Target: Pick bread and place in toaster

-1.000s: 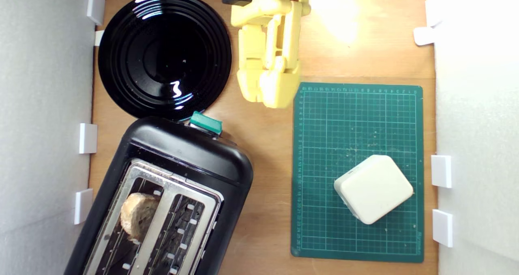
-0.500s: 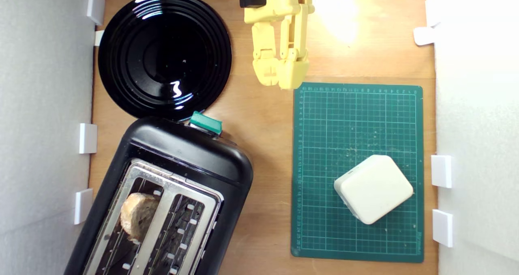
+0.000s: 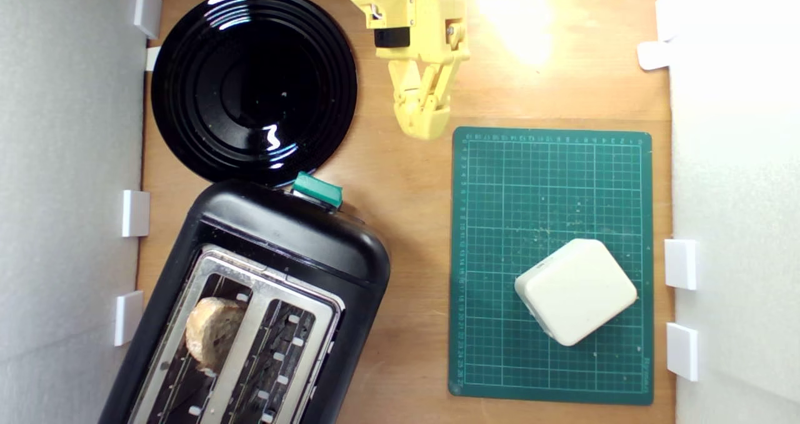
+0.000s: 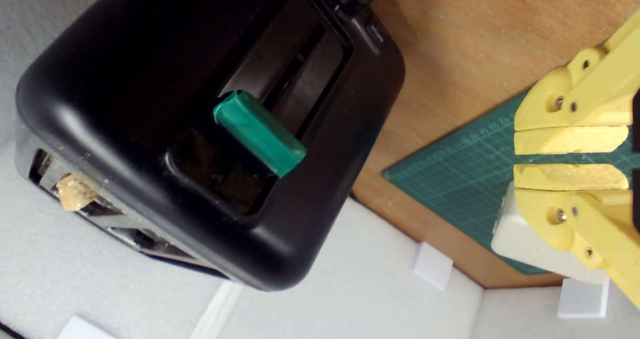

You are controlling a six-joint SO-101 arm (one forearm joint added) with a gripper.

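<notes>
The bread [image 3: 212, 335] stands in the toaster's slot nearer the exterior view's left, its tan crust poking above the silver top plate. In the wrist view only its tip [image 4: 75, 191] shows. The black toaster [image 3: 287, 236] sits at the lower left of the exterior view, with its teal lever [image 3: 317, 189] facing the arm; the wrist view looks at that lever [image 4: 259, 133] on the toaster's end [image 4: 150, 79]. My yellow gripper [image 3: 425, 129] hangs over bare wood well away from the toaster. It is shut, fingers nearly touching, nothing between them [image 4: 517, 159].
A glossy black plate [image 3: 253, 86] lies beside the gripper, toward the exterior view's left. A green cutting mat [image 3: 550, 180] fills the right side with a cream-white block [image 3: 575, 291] on it. White foam walls and small white brackets border the wooden board.
The gripper has come down closer to the board and closed. The bread, toaster and block have not moved.
</notes>
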